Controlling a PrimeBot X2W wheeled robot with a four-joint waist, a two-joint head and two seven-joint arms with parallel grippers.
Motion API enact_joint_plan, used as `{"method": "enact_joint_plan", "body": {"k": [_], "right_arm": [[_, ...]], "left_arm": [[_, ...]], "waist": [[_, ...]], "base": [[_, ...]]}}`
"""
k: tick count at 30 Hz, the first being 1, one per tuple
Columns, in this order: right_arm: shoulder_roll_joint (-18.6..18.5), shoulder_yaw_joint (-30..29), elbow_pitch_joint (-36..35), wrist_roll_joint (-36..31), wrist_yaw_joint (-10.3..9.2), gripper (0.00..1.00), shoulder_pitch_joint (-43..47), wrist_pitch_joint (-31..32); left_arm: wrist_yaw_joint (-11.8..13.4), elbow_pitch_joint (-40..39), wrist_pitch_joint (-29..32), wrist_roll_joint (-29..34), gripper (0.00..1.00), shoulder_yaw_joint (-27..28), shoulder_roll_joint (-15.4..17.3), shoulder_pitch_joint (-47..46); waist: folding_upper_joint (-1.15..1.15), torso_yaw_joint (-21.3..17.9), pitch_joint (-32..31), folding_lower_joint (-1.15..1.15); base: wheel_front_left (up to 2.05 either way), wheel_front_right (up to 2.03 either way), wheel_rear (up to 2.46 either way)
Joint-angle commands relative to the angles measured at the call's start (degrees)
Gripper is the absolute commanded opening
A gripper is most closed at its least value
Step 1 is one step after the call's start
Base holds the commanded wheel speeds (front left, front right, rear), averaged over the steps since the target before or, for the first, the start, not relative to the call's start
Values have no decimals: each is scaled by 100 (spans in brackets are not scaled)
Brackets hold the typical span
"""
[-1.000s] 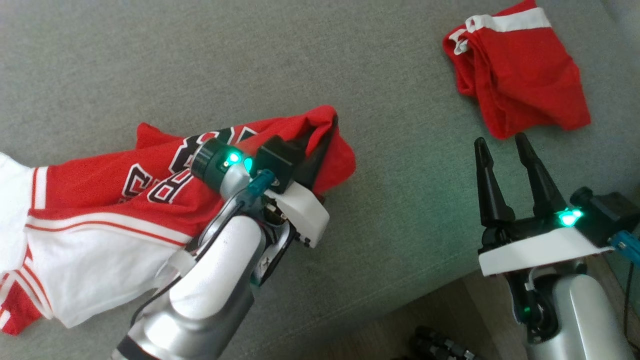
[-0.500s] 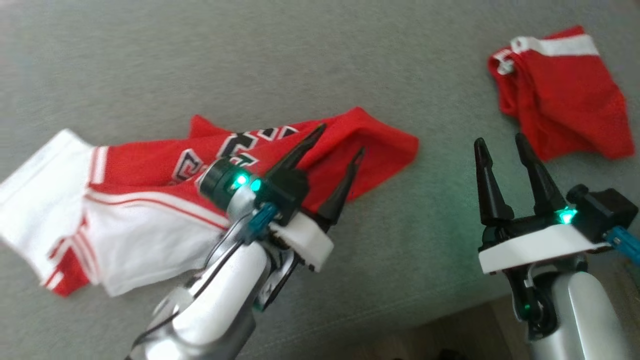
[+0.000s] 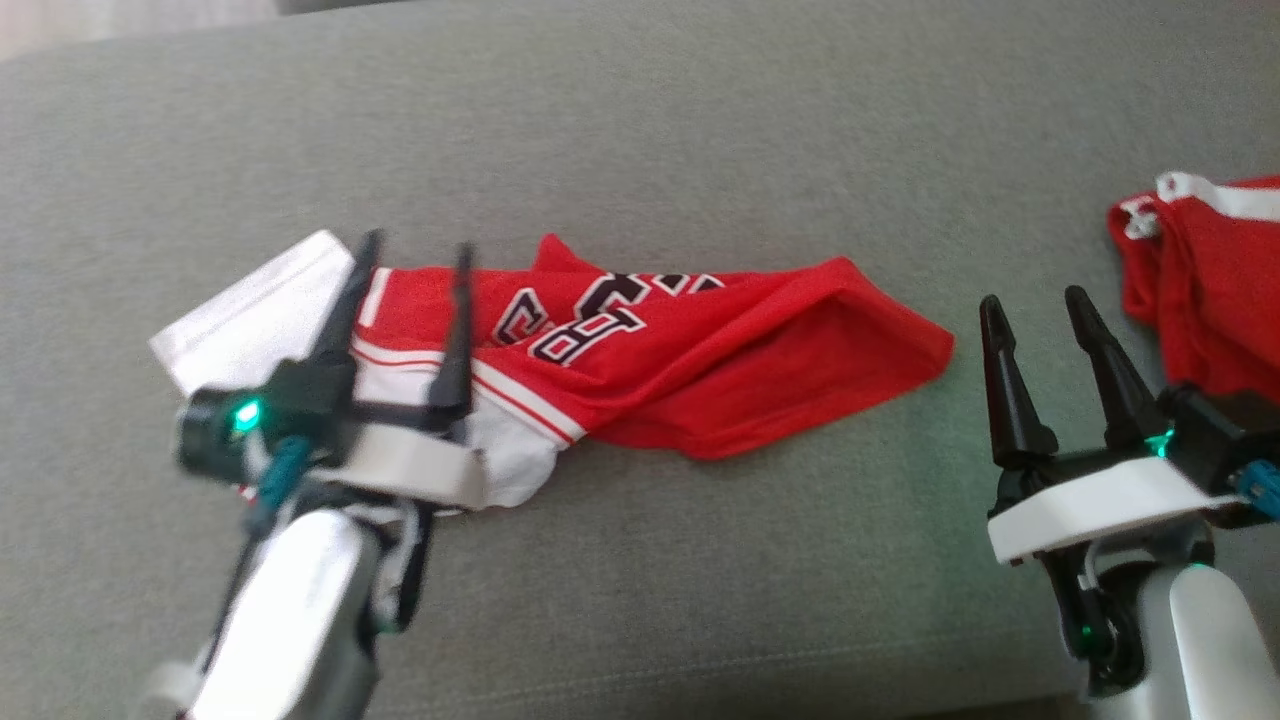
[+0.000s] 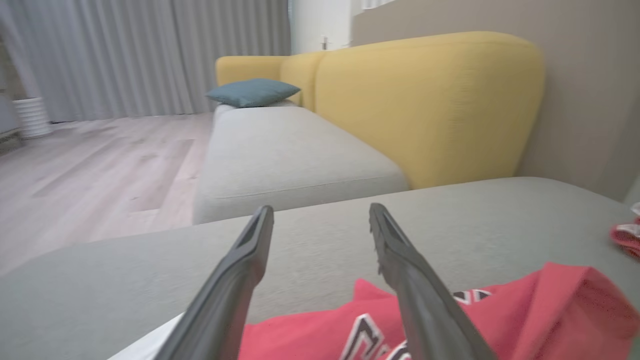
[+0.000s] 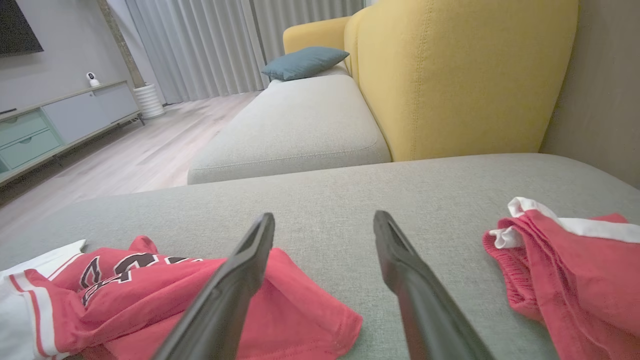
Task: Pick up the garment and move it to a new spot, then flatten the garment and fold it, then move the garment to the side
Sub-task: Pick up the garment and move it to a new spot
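Observation:
The garment (image 3: 700, 370), a red jersey with white panels and dark lettering, lies loosely crumpled lengthwise on the grey cushion (image 3: 640, 130). My left gripper (image 3: 418, 242) hovers open over its white left end, with nothing between the fingers. In the left wrist view the open left gripper (image 4: 321, 209) points past the garment (image 4: 550, 310) lying low in that view. My right gripper (image 3: 1032, 297) stands open just right of the garment's red tip, apart from it. The right wrist view shows the right gripper (image 5: 325, 216) open, with the garment (image 5: 165, 290) at lower left.
A second red piece with a white band (image 3: 1210, 270) lies bunched at the far right, close to my right gripper; it appears too in the right wrist view (image 5: 565, 265). Beyond the cushion stand a yellow sofa back (image 5: 465, 75), a blue pillow (image 5: 305, 61) and wooden floor (image 5: 140, 155).
My left gripper opened, let go of the garment's red end and moved left over its white end. The head camera has shifted. The right gripper stays open.

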Motion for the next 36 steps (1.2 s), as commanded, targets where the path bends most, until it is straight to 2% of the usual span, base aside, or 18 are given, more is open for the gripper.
{"method": "enact_joint_plan", "body": {"k": [1,5,9,16,23,36], "right_arm": [[-24,107,-240,-32,20,100,-40,18],[-24,39,-286,-77,20,100,34,103],[-24,-7,-285,-120,20,100,142,168],[-24,-2,-254,-127,20,100,403,221],[-24,59,-291,-79,20,100,641,278],[-24,38,-380,-57,20,100,708,339]], "left_arm": [[48,-232,-61,-20,100,276,136,-69],[197,-362,-67,-110,100,744,284,261],[177,-441,-68,-178,100,1031,399,683],[113,-520,-69,-206,100,1035,483,1156],[215,-669,-20,-217,100,998,524,1567],[273,-826,74,-239,100,929,566,1703]], "waist": [[0,145,-124,0],[0,274,-235,0],[0,310,-370,0],[0,234,-622,0],[0,155,-889,0],[0,149,-901,0]], "base": [[0,0,0],[0,0,0],[0,0,0],[0,0,0],[0,0,0],[0,0,0]]}}
